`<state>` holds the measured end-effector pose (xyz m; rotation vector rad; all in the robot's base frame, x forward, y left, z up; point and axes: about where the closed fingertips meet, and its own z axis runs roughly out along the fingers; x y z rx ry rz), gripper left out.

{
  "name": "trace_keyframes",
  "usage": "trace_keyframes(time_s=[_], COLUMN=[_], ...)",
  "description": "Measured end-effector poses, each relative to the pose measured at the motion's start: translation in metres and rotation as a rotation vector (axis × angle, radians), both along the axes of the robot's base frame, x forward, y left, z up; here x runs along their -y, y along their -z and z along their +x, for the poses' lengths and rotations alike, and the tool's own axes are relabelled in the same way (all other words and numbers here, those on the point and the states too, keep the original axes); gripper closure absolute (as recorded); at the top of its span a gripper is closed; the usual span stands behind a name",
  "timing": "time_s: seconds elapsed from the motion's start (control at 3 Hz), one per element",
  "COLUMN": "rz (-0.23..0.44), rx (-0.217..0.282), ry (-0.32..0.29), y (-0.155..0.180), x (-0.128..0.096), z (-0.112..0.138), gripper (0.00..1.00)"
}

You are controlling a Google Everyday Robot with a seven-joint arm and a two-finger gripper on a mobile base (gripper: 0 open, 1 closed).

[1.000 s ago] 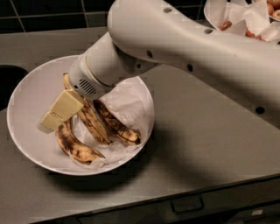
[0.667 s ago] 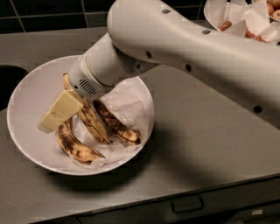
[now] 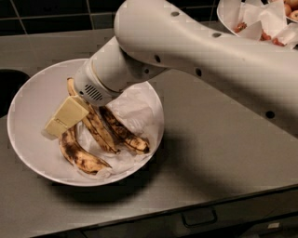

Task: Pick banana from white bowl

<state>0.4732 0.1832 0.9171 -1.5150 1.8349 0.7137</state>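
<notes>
On the grey countertop (image 3: 219,153), in the single camera view, the white bowl (image 3: 28,100) sits left of centre, wide and shallow, lined on its right half with crumpled white paper (image 3: 139,109). Three overripe bananas lie in it side by side. The banana (image 3: 101,135), the longest and nearly straight, runs diagonally from the upper left toward the lower right; a shorter curved banana (image 3: 80,157) lies just beside it on the lower left, and a darker banana (image 3: 126,135) on its right. The arm (image 3: 186,51) reaches in from the upper right. Its cream gripper (image 3: 60,122) hangs inside the bowl over the bananas' upper ends; it is parted, but whether it is touching the fruit cannot be told. A smaller white bowl (image 3: 224,14) holding red bits stands at the upper right, well apart.
</notes>
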Motion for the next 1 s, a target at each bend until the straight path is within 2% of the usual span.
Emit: trace_keyframes(time_s=[0.33, 0.67, 1.0], rz=[0.0, -0.003, -0.004], rx=[-0.005, -0.011, -0.012], ry=[0.004, 0.017, 0.054], y=[0.002, 0.0029, 0.0029], x=[-0.002, -0.0035, -0.0037], z=[0.0024, 0.0051, 0.0074], gripper=[0.07, 0.05, 0.06])
